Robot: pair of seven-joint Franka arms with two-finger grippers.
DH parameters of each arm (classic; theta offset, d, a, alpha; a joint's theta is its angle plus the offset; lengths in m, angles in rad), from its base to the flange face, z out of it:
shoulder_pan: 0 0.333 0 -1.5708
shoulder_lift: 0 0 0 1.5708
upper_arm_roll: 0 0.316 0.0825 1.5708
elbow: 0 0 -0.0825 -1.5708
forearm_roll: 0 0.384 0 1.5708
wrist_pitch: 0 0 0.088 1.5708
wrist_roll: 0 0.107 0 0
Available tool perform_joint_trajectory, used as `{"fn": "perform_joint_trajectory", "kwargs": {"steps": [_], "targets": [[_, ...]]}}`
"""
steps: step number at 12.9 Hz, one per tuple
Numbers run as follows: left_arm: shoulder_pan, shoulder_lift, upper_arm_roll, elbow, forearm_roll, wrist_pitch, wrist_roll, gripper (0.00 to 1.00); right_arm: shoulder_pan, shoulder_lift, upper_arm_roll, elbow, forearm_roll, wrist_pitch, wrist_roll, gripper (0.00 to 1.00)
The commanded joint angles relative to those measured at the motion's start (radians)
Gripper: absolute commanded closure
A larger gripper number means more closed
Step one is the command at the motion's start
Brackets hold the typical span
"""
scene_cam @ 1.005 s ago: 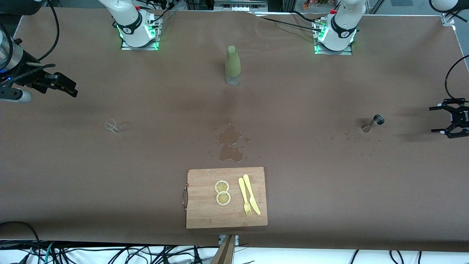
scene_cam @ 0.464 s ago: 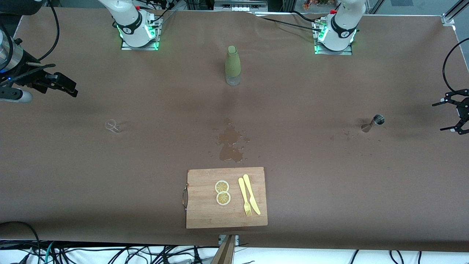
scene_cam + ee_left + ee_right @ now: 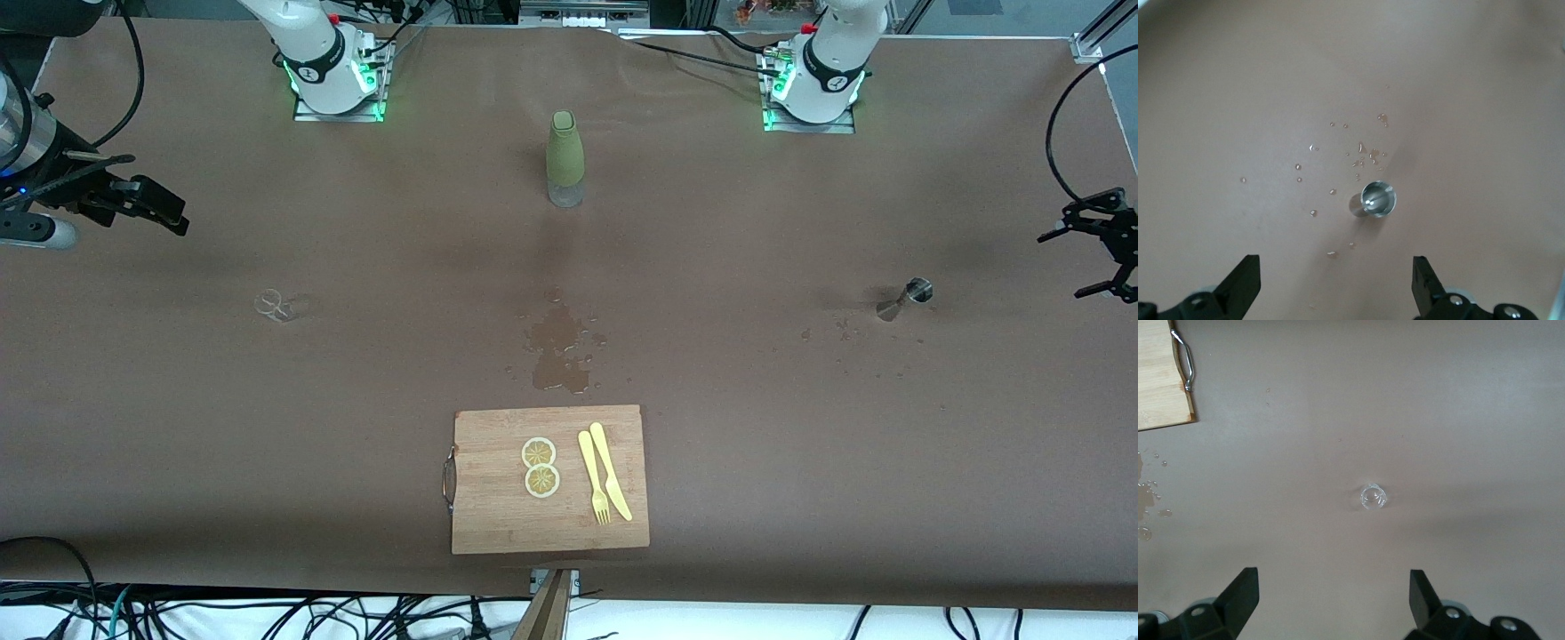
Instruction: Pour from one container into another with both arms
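A small metal jigger (image 3: 905, 298) stands upright toward the left arm's end of the table, with droplets around it. My left gripper (image 3: 1060, 265) hangs open and empty over the table edge beside it; in the left wrist view the jigger (image 3: 1375, 200) lies well ahead of the open gripper (image 3: 1336, 287). A small clear glass (image 3: 274, 305) stands toward the right arm's end. My right gripper (image 3: 182, 220) hovers open and empty over the table near it; the right wrist view shows the glass (image 3: 1373, 497) ahead of the gripper (image 3: 1331, 593). A green-sleeved bottle (image 3: 565, 160) stands between the bases.
A puddle of spilled liquid (image 3: 558, 342) lies mid-table. Nearer the front camera sits a wooden cutting board (image 3: 498, 516) carrying two lemon slices (image 3: 540, 467), a yellow fork (image 3: 592, 480) and knife (image 3: 612, 471). The board's handle (image 3: 1183, 360) shows in the right wrist view.
The left gripper has drifted up the front view beside the jigger, staying open. The right arm, glass, jigger and bottle have not moved.
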Motion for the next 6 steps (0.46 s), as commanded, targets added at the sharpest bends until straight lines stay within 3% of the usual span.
{"fn": "perform_joint_trajectory", "kwargs": {"steps": [1, 6], "targets": [[0.003, -0.053, -0.083, -0.04, 0.065, 0.031, -0.319, 0.0, 0.0, 0.006, 0.002, 0.018, 0.012, -0.009, 0.012, 0.0], [0.005, -0.088, -0.192, -0.026, 0.108, 0.064, -0.89, 0.0, 0.0, 0.006, 0.002, 0.018, 0.012, -0.011, 0.012, 0.0]]}}
